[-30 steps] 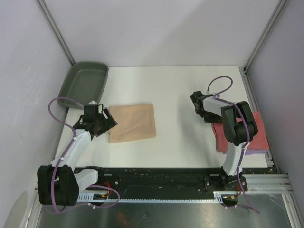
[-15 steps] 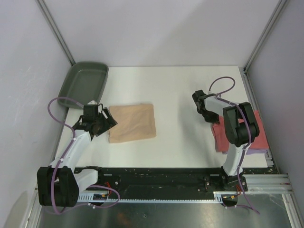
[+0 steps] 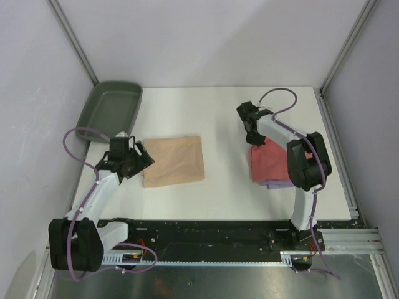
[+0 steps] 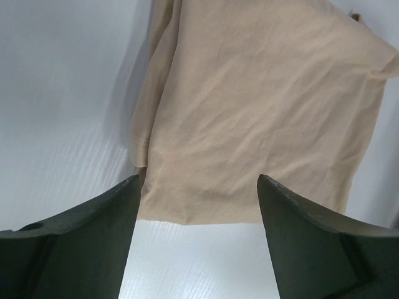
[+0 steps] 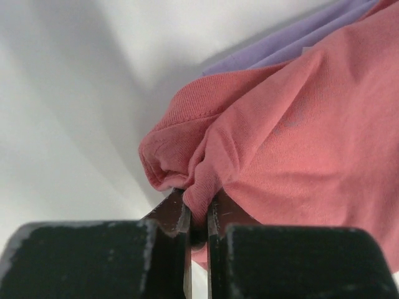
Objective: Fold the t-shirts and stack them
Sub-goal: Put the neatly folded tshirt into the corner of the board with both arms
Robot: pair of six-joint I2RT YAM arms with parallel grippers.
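The tan t-shirt (image 3: 174,160) lies folded in a rectangle on the white table (image 3: 212,112), left of centre. It fills the upper part of the left wrist view (image 4: 262,106). My left gripper (image 3: 139,160) is open and empty just off the tan shirt's left edge; it shows in its own view (image 4: 196,212). My right gripper (image 3: 255,138) is shut on a bunched edge of the coral-red t-shirt (image 3: 269,163), seen close in the right wrist view (image 5: 293,143). The pale lavender t-shirt (image 3: 277,184) lies under the coral-red one, peeking out at its near edge.
A dark green plastic tray (image 3: 110,111) stands at the table's far left corner, overhanging the edge. Grey walls close in the left, back and right sides. The black rail with the arm bases (image 3: 212,233) runs along the near edge.
My right gripper has moved left and away from me, dragging the coral-red and lavender shirts from the table's right edge toward the middle. The left arm and tan shirt have not moved.
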